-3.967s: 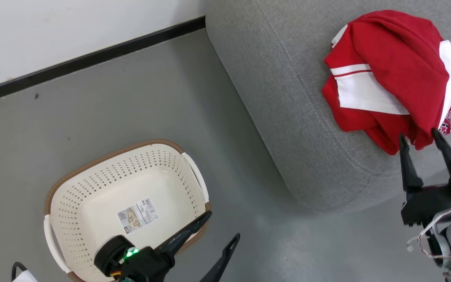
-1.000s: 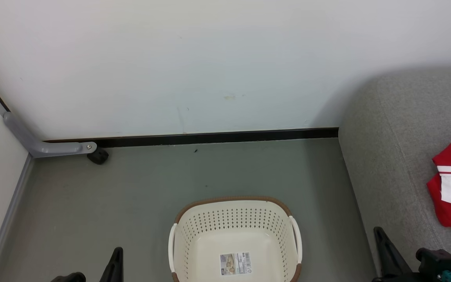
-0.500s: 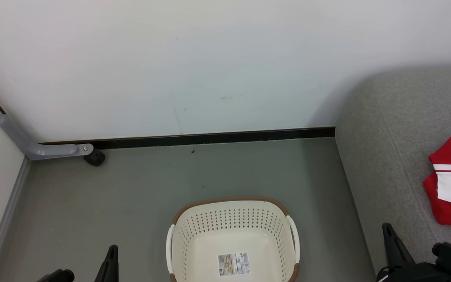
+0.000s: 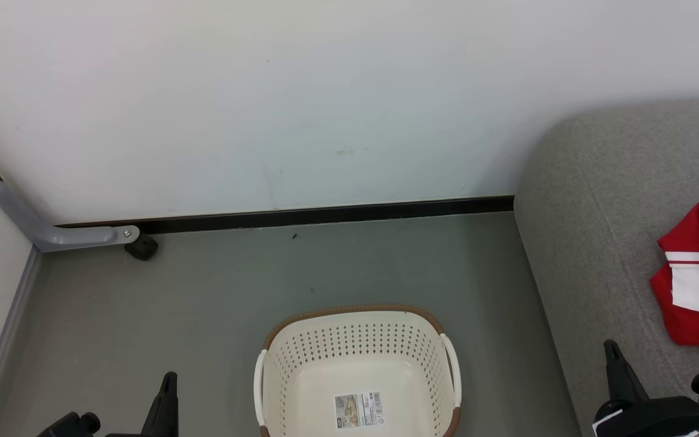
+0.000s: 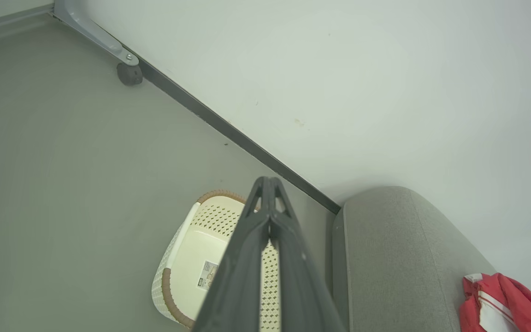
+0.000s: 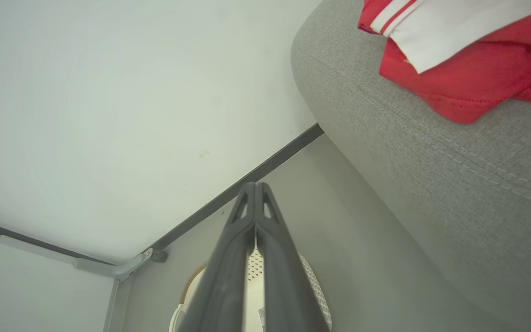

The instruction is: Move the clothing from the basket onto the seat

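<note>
The cream basket (image 4: 349,312) stands on the floor at the bottom middle of the head view, holding just its label sticker (image 4: 358,410). The red and white clothing (image 4: 692,291) lies bunched on the grey seat (image 4: 586,243) at the right edge. My left gripper (image 4: 167,388) sits low at the left, shut and empty, well left of the basket. My right gripper (image 4: 615,358) is low at the right, beside the seat's front edge, shut with nothing in it. The left wrist view has my left gripper (image 5: 268,180) closed above the basket (image 5: 187,249). In the right wrist view my right gripper (image 6: 254,185) is closed below the clothing (image 6: 468,83).
A white wall with a black skirting strip (image 4: 325,213) runs behind the basket. A grey metal bar with a black foot (image 4: 141,247) sits in the left corner. Grey floor (image 4: 234,291) lies between the wall, the basket and the seat.
Four seconds ago my right gripper was open by the clothing on the seat; both grippers are now shut and drawn back. The head camera has lifted toward the wall and still drifts slightly.
</note>
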Tool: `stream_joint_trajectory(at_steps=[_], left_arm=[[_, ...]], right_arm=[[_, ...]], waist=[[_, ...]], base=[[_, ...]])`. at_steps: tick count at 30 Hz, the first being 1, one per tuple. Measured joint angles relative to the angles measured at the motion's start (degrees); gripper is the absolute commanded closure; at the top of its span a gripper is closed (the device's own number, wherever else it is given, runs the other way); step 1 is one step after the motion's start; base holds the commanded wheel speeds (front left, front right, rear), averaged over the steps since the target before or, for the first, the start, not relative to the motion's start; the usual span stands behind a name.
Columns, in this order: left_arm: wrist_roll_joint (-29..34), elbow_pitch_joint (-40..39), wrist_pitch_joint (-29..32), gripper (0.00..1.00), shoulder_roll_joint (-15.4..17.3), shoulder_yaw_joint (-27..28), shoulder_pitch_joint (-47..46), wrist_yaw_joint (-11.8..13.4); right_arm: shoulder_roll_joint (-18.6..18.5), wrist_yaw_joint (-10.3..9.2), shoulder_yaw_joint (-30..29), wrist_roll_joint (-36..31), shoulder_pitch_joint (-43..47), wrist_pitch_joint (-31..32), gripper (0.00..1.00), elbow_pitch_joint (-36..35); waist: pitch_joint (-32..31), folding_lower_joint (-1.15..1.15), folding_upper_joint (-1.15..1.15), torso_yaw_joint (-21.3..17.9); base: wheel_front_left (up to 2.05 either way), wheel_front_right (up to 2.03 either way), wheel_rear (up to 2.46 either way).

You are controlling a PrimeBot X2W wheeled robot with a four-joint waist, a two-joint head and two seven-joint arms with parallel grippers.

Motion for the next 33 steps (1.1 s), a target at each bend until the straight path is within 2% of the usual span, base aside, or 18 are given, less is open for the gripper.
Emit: stream_joint_trajectory(at_steps=[33], left_arm=[[-17.8,0.7,6.5,1.00,-4.4,8.5,-2.7,-4.0]], right_arm=[[2.2,3.23,-7.6,24.9,-2.3,6.8,1.00,-0.4]], waist=[[-0.1,0.00,0.00,-1.5]], base=[[0.00,0.00,0.00]])
